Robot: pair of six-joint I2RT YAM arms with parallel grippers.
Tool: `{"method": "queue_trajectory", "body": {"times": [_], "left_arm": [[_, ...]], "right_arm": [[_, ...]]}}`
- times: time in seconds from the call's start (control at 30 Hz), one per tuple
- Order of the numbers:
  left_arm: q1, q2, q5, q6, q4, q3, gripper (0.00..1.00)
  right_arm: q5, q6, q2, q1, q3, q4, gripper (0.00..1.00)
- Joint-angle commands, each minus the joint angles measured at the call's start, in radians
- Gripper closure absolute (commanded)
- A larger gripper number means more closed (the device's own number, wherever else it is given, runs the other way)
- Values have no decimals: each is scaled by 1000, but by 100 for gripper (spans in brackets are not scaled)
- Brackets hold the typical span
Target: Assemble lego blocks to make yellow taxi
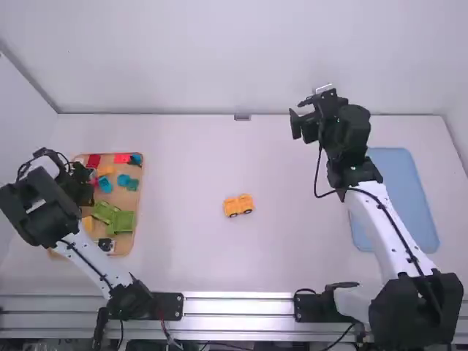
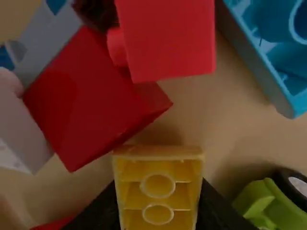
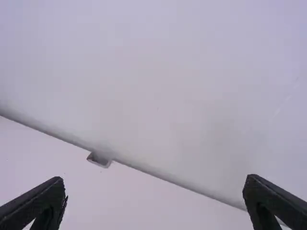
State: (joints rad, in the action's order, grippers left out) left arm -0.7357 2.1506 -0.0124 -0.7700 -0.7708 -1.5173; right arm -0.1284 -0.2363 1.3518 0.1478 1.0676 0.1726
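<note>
Low over the wooden tray at the far left is my left gripper [image 1: 80, 191]. In the left wrist view my left gripper [image 2: 158, 203] is shut on a yellow block [image 2: 158, 187], whose hollow underside faces the camera, close beside a red block [image 2: 86, 100]. An orange-yellow toy car piece [image 1: 238, 205] with dark wheels stands alone at the middle of the table. My right gripper [image 1: 306, 121] hangs over the table's back right part; in the right wrist view my right gripper [image 3: 154, 199] is open, with nothing between its fingers.
The wooden tray [image 1: 139, 201] holds loose blocks: a red block [image 1: 122, 158], a blue block [image 1: 104, 184], a green block [image 1: 122, 221] and several others. A blue mat [image 1: 406, 197] lies at the right, partly behind the right arm. A wall rises behind the table.
</note>
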Motion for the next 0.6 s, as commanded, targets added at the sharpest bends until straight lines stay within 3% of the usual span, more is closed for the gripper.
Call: {"method": "queue_trajectory", "body": {"times": [0.0,0.17,0.27,0.57], "left_arm": [[-3,0,-5,34,0,12,67],[4,-21,35,50,-32,-11,73],[3,-63,58,97,-58,-36,70],[49,-315,235,96,-85,-26,77]], "right_arm": [[-2,0,2,3,38,3,2],[-3,0,2,3,38,6,1],[-6,0,2,3,38,5,1],[-96,0,3,3,38,14,1]]}}
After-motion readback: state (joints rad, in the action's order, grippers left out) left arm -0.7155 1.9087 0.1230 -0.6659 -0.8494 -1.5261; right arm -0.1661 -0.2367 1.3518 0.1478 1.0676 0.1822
